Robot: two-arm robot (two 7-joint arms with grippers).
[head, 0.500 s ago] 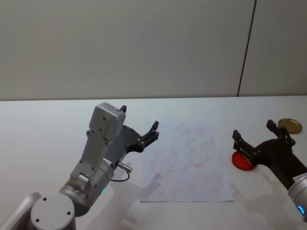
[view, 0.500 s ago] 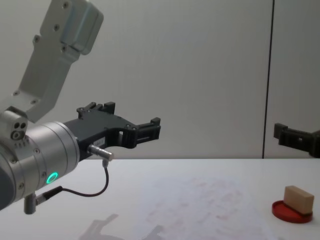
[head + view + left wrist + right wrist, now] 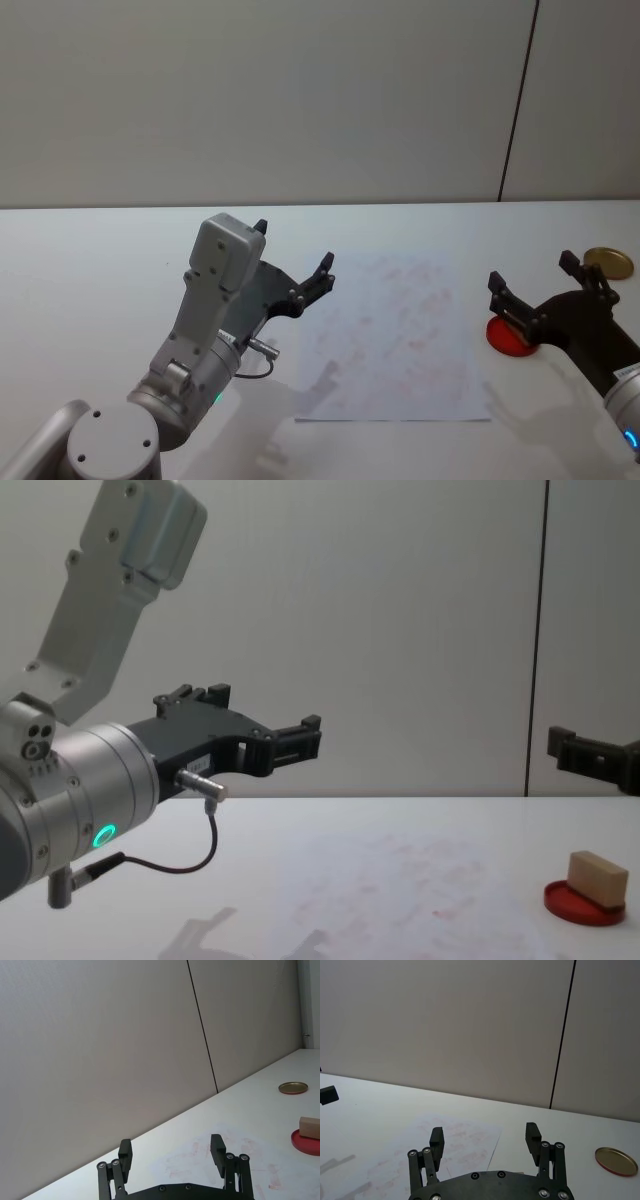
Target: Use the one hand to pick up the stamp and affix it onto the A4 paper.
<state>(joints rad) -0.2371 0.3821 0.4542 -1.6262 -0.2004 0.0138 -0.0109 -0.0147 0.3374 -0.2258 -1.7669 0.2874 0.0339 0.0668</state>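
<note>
Two end effectors, one stamp, one A4 paper, one red disc and one gold lid are on view. The left end effector (image 3: 293, 247) is raised over the worktop (image 3: 90, 260) by the paper's left edge, its fingers spread wide around nothing; the right end effector (image 3: 531, 270), likewise wide apart and holding nothing, hangs higher than the red disc (image 3: 583, 901) and close by it, to the right of the A4 paper (image 3: 395, 345). The stamp (image 3: 597, 875) lies flat on that disc, clear of the paper; its long axis is about level and runs across the chest view, angled slightly away. The chest view gives the stamp side-on, with a right fingertip well above it; in the head view the right end effector overlaps the disc; the gold lid (image 3: 606, 262) lies farther back, well apart from the paper.
</note>
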